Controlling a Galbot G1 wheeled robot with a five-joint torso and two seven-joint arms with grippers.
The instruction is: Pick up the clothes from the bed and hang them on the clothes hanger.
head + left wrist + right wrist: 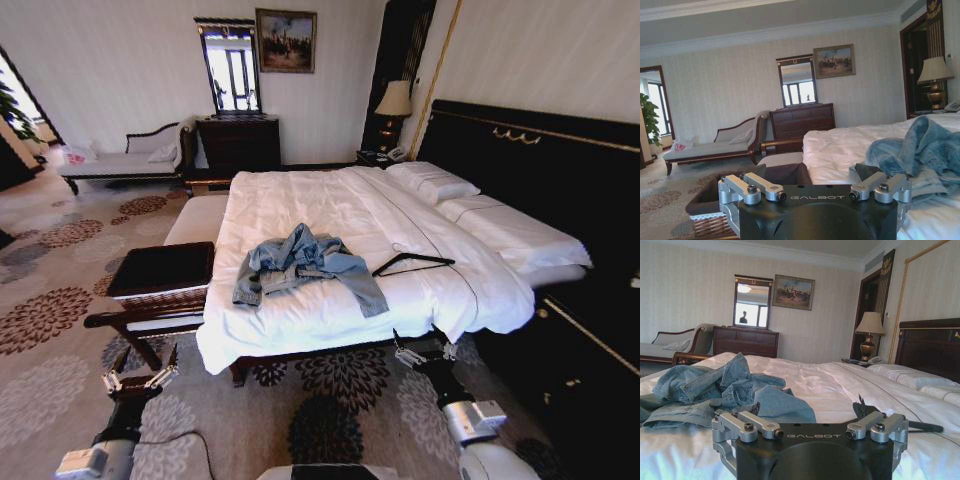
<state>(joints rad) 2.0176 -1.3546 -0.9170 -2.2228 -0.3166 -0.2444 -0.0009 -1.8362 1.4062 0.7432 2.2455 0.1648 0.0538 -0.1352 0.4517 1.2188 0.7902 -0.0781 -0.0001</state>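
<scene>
While both arms are held out level at the long side of the bed, nothing of the task is yet in hand.

Left gripper (140, 380): fingers spread apart and empty, over the patterned carpet (60, 310), off the bed's near corner.

Right gripper (424, 350): fingers likewise parted, holding nothing, just short of the white duvet's (300, 200) near side edge.

Denim jacket (300, 265): crumpled in a heap on the bed (480, 300), ahead of both grippers, lying between them; one sleeve trails toward the right gripper's side.

Clothes hanger (412, 264): black, lying flat on the duvet just beyond the right gripper, close beside the jacket's sleeve but apart from it.

Bench tray (160, 268): dark, ahead of the left gripper, beside the bed.

Risk, grasp: the jacket is bunched, so a pinch may, in my judgement, catch one loose fold and let the rest drag or slide off the edge.

Risk, bedding: fingers closing low on the heap could take up duvet with the denim.

Risk, hanger: it lies flat and thin on soft bedding; the fingers may press it in rather than get under it, or nudge it off the near side edge.

Risk, reach: both grippers sit above mattress level; dropping too close could snag the overhanging duvet.
</scene>
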